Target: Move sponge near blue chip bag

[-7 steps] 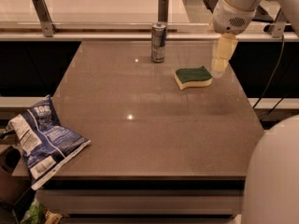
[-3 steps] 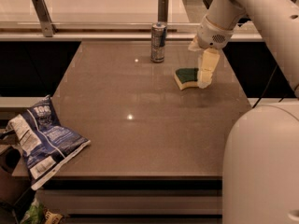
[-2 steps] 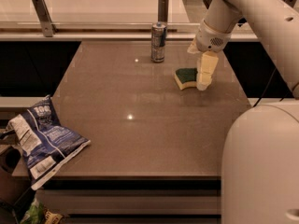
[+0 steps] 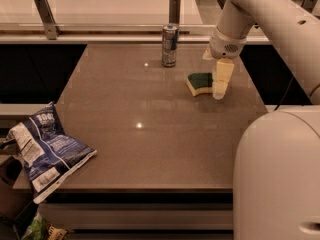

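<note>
The sponge [image 4: 198, 83], dark green on top with a pale yellow body, lies on the brown table [image 4: 140, 109] at the back right. My gripper [image 4: 220, 82] hangs from the white arm and sits right at the sponge's right end, covering that end. The blue chip bag [image 4: 42, 151], wrinkly dark blue with white panels, lies at the table's front left corner, partly hanging over the edge, far from the sponge.
A silver drink can [image 4: 170, 45] stands upright at the back middle, left of the sponge. A glass rail with metal posts [image 4: 45, 16] runs along the table's back edge. My white body [image 4: 277, 179] fills the lower right.
My gripper has moved left and down from beside the sponge to its right end. The sponge, can and chip bag have not moved.
</note>
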Available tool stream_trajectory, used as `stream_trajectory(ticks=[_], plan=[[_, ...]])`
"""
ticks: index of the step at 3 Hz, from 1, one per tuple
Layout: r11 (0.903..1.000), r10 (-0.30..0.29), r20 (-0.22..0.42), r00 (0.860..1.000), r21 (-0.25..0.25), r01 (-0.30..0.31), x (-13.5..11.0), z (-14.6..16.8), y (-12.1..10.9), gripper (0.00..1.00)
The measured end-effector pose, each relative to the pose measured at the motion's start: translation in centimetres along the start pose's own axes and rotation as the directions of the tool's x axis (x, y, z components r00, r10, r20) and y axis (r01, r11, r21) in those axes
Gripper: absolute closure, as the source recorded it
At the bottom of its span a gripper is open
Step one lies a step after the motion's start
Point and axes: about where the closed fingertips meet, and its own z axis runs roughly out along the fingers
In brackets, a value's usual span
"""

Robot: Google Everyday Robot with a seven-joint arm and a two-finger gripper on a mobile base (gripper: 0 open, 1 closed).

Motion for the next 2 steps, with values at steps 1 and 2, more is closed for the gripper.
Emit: stream_trajectory(ticks=[1,2], plan=[[1.0000,-0.006,-0.018,1.000,0.002,0.006,0.43,0.28,-0.16,0.00],[0.9998,-0.021,-0.035,0.999,0.002,0.021,0.47,0.79,-0.13,0.00]])
